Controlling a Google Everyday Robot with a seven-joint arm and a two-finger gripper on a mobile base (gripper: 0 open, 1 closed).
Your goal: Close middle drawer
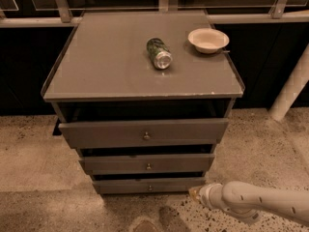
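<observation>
The grey cabinet [140,66] has three stacked drawer fronts. The middle drawer [111,164] is the in-between front with a small round knob [148,166], and a dark gap runs above it. The wider top drawer [96,133] and the narrow bottom drawer [120,185] sit above and below it. My gripper [195,193] is at the end of the white arm [256,204], which comes in from the lower right. It hangs low over the floor, just off the bottom drawer's right corner, below and right of the middle drawer.
On the cabinet top lie a green can [159,52] on its side and a white bowl [208,39]. A white post [291,88] stands at the right. A railing [63,4] runs behind the cabinet. Speckled floor [38,153] lies in front.
</observation>
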